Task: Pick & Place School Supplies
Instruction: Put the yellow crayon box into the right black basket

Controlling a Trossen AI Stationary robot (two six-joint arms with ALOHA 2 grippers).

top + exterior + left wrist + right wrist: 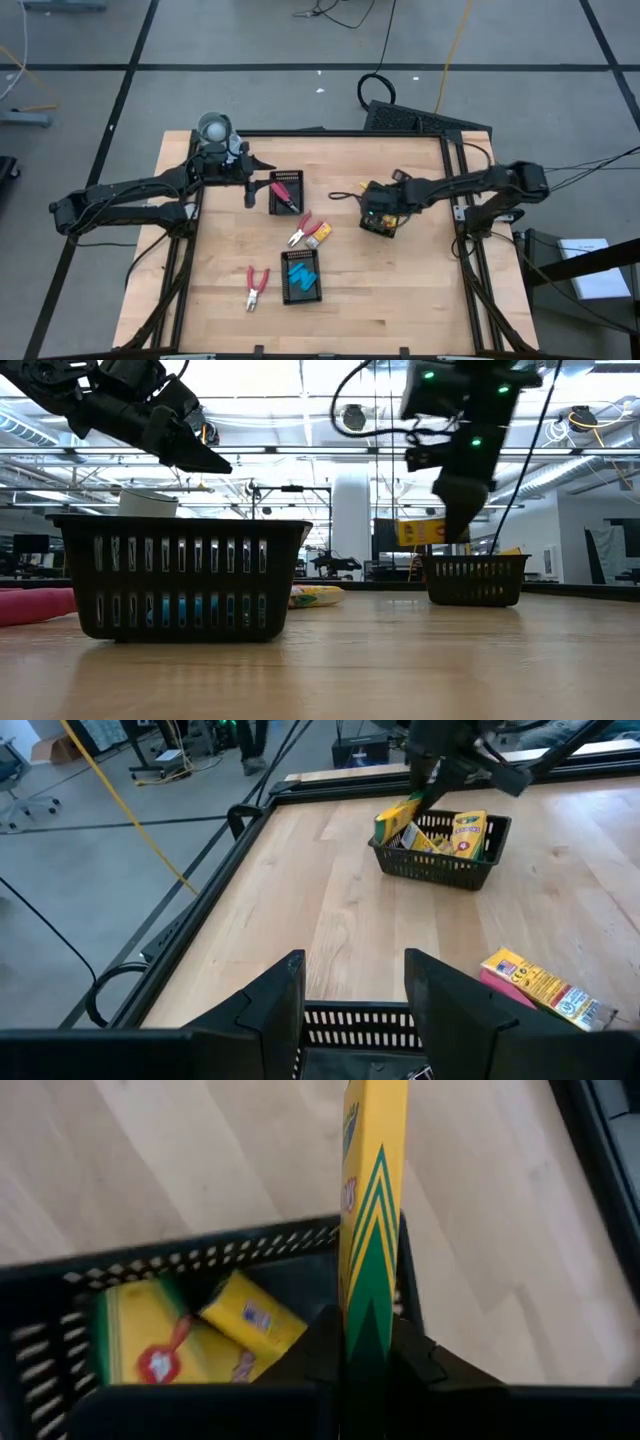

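Observation:
My right gripper hangs over the right black tray and is shut on a yellow block with green chevrons. More yellow blocks lie in that tray. My left gripper is open above the left rim of the far tray, which holds a red-handled tool. On the table lie one red-handled tool next to a yellow block, and another tool. Light-blue pieces fill the near tray. My right gripper pinches the yellow block between its two fingers at one end, with the flat faces against the fingers. The fingers come from above. The block sticks out beyond the fingertips and is lifted clear above the tray's rim.
A grey-white round cup stands at the table's far left corner beside my left arm. Cables lie on the floor beyond the far edge. Bare wood spreads over the near right part of the table.

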